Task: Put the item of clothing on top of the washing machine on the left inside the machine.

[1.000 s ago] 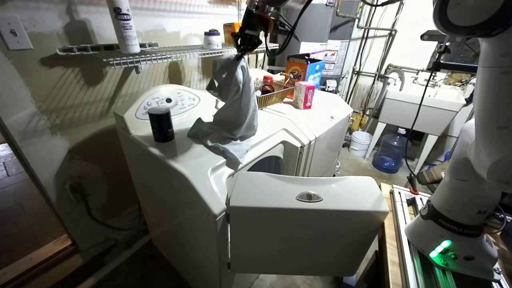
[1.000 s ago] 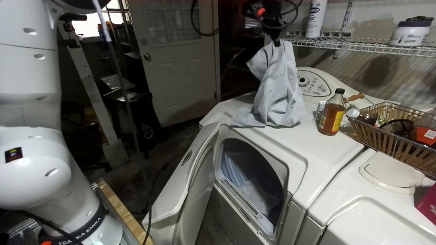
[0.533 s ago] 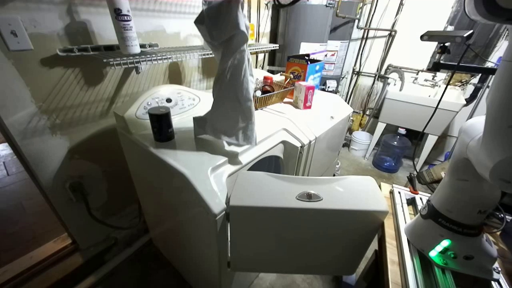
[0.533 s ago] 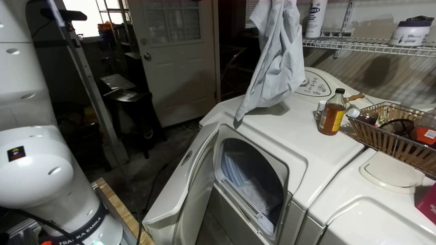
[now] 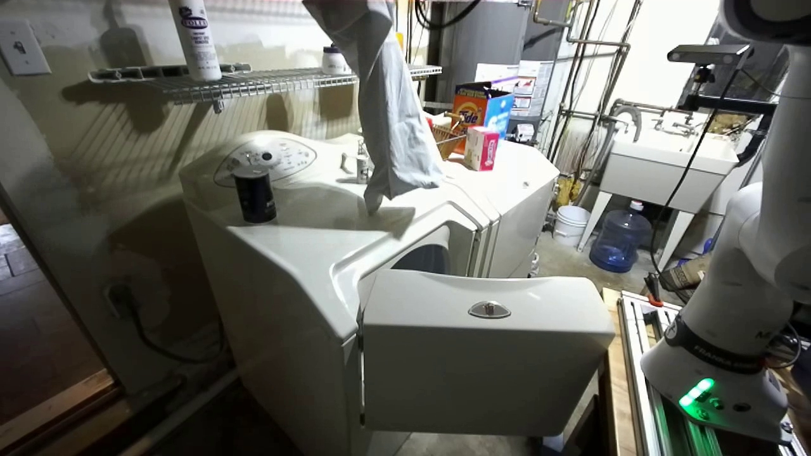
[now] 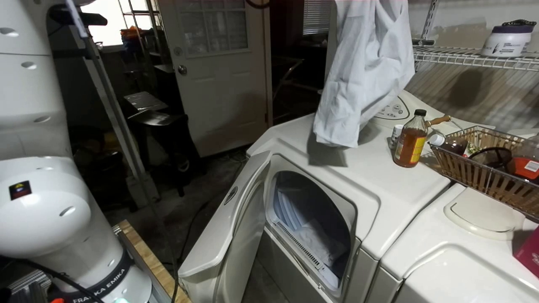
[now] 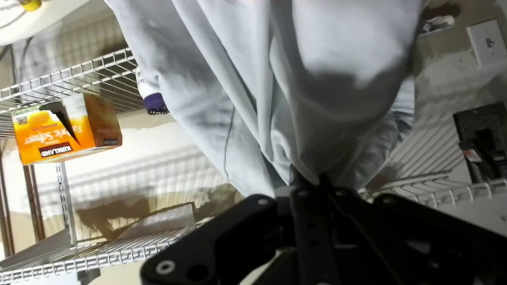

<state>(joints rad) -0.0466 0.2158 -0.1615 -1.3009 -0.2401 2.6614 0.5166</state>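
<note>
A light grey-blue piece of clothing hangs in long folds in both exterior views (image 5: 399,120) (image 6: 366,71). Its lower end is above the top of the white washing machine (image 5: 298,234) (image 6: 349,164), with its shadow on the lid. In the wrist view the clothing (image 7: 245,79) spreads out from my gripper (image 7: 315,180), whose fingers are closed on it. The gripper is above the frame in both exterior views. The machine's front door (image 5: 488,361) (image 6: 227,223) stands open. Its drum opening (image 6: 332,202) shows, with pale cloth (image 6: 318,240) inside.
A black can (image 5: 255,196) stands on the machine. A bottle of amber liquid (image 6: 410,143) and a wicker basket (image 6: 476,166) are near the right side. A wire shelf (image 5: 272,88) runs along the wall. A second white machine (image 6: 471,273) adjoins, with a Tide box (image 5: 472,111) on it.
My gripper has risen out of both exterior views, lifting the clothing off the machine's top. In the last half second the hanging cloth has shifted right in both exterior views.
</note>
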